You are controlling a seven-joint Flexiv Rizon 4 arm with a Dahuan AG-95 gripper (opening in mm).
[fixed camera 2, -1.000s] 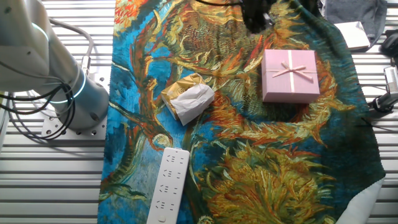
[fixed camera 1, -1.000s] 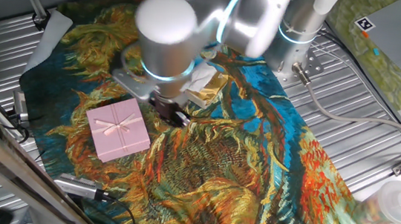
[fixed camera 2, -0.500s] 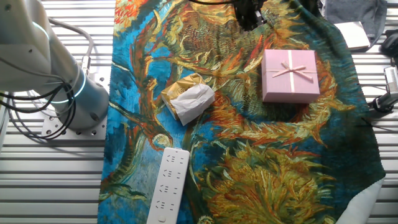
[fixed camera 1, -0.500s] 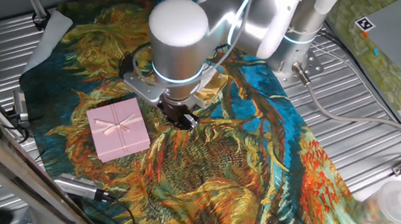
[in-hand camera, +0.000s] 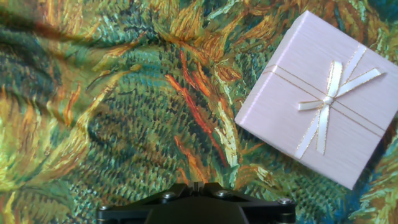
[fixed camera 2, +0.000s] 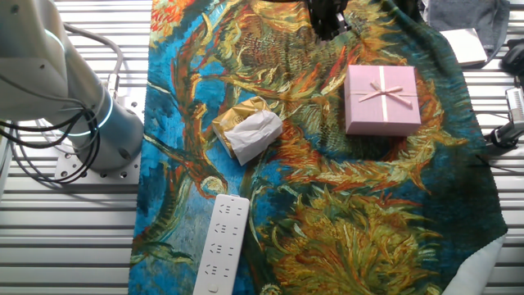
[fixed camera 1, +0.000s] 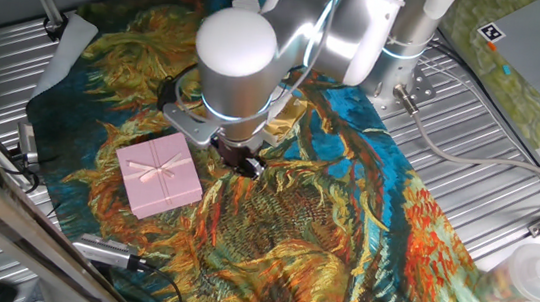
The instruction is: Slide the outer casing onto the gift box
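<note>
The outer casing (fixed camera 1: 158, 173) is a pale-pink square with a light ribbon-and-bow print. It lies flat on the painted cloth and also shows in the other fixed view (fixed camera 2: 381, 100) and at the upper right of the hand view (in-hand camera: 317, 99). The gift box, a pink-rimmed tray with a dark hollow, shows in no view. My gripper (fixed camera 1: 244, 161) hangs over the cloth just right of the casing, apart from it. In the hand view the gripper (in-hand camera: 196, 185) has its fingers closed together with nothing between them. It also shows at the top edge of the other fixed view (fixed camera 2: 326, 20).
A cream-and-gold wrinkly packet (fixed camera 2: 248, 129) lies mid-cloth, behind the arm in one fixed view (fixed camera 1: 276, 113). A long white bar (fixed camera 2: 221, 244) lies at the cloth's edge. A clear bottle (fixed camera 1: 529, 274) and a grey tool (fixed camera 1: 104, 250) sit off the cloth.
Over the last second my gripper has shifted a little away from the pink casing along the cloth; since half a second ago it has hardly moved. The casing has not moved.
</note>
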